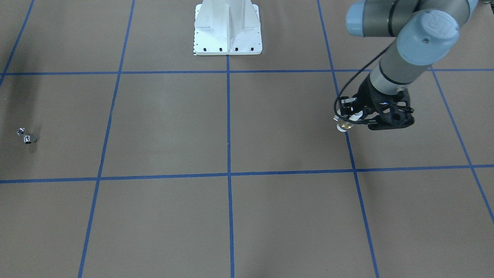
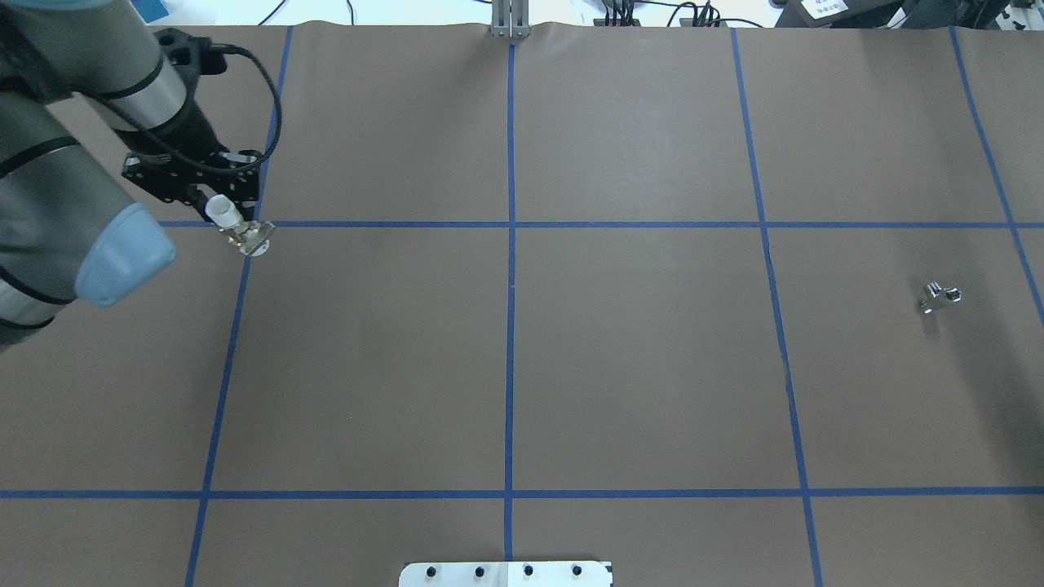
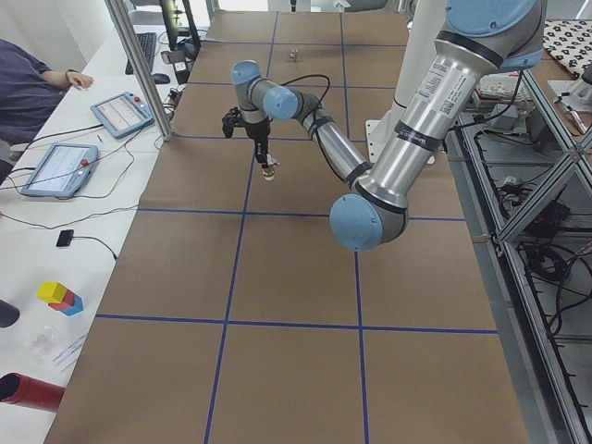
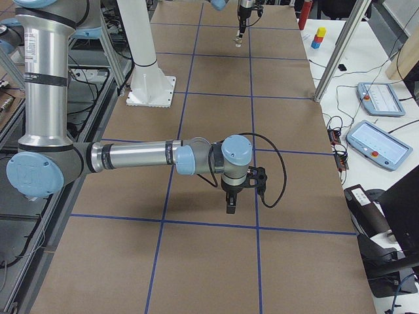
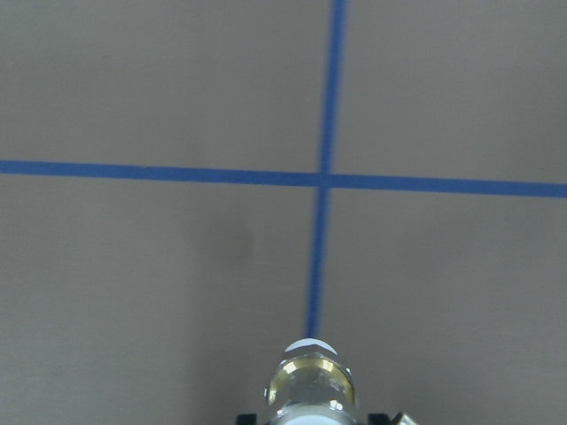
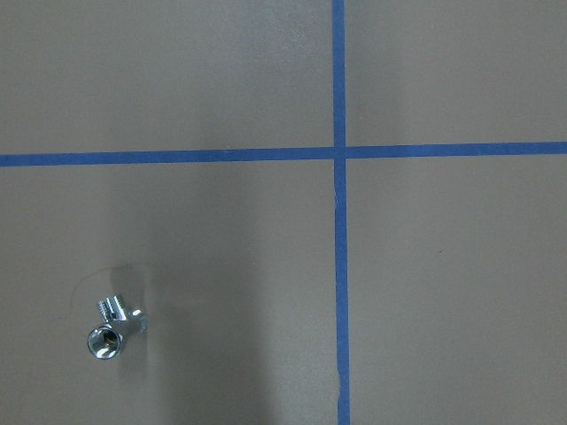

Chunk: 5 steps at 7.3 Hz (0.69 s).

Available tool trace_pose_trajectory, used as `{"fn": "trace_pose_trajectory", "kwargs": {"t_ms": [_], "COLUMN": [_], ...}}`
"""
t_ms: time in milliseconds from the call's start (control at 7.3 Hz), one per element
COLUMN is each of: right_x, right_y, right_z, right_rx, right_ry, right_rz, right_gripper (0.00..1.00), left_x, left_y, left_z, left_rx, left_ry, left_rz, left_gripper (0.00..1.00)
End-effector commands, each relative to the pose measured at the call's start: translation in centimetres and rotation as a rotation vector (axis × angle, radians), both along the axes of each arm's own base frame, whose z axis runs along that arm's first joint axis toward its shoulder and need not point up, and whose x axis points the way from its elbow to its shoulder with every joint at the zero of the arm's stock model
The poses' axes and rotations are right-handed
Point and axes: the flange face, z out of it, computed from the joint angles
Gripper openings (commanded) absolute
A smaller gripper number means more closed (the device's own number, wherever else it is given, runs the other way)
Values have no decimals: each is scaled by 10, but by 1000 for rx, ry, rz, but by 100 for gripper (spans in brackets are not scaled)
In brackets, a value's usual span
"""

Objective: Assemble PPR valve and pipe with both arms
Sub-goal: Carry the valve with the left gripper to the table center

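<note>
My left gripper [image 1: 353,117] is shut on the PPR valve [image 1: 343,125], whose brass middle and white ends hang below the fingers, well above the table near a crossing of blue lines. The same gripper [image 2: 216,204] and valve [image 2: 241,232] show in the overhead view, and the valve [image 5: 310,385] sits at the bottom of the left wrist view. The small silver pipe [image 2: 940,297] lies alone on the table far to the right, also seen in the front view [image 1: 27,137] and the right wrist view [image 6: 111,328]. My right gripper [image 4: 230,203] shows only in the exterior right view, so I cannot tell whether it is open or shut.
The white bolted pedestal [image 1: 227,27] stands at the robot's side of the table. Blue tape lines [image 2: 510,224] grid the brown table cover. An aluminium post [image 3: 139,65], tablets [image 3: 120,111] and an operator's arm [image 3: 37,79] are beside the table.
</note>
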Motion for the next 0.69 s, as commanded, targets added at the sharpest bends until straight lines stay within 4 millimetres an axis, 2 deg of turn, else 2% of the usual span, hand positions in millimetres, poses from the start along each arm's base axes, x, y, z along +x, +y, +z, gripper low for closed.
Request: {"fn": "trace_pose_trajectory", "kwargs": {"t_ms": [0, 137, 274, 411, 548], "right_x": [-1, 0, 0, 0, -1], "right_y": [-16, -13, -12, -11, -12], "right_z": [-14, -9, -6, -5, -6], "right_rx": [26, 17, 9, 11, 10], "right_ry": [4, 11, 11, 8, 3], "right_rz": [3, 7, 9, 8, 8], "right_gripper": [99, 99, 99, 99, 99], "left_x": [62, 115, 156, 195, 231], "left_y": [4, 7, 8, -3, -25], "left_z": [-105, -143, -165, -166, -160], "left_rx": [-29, -50, -27, -19, -7], "left_ry": [41, 35, 13, 30, 42], "left_rz": [-14, 0, -8, -34, -51], "left_gripper": [0, 0, 0, 0, 0]}}
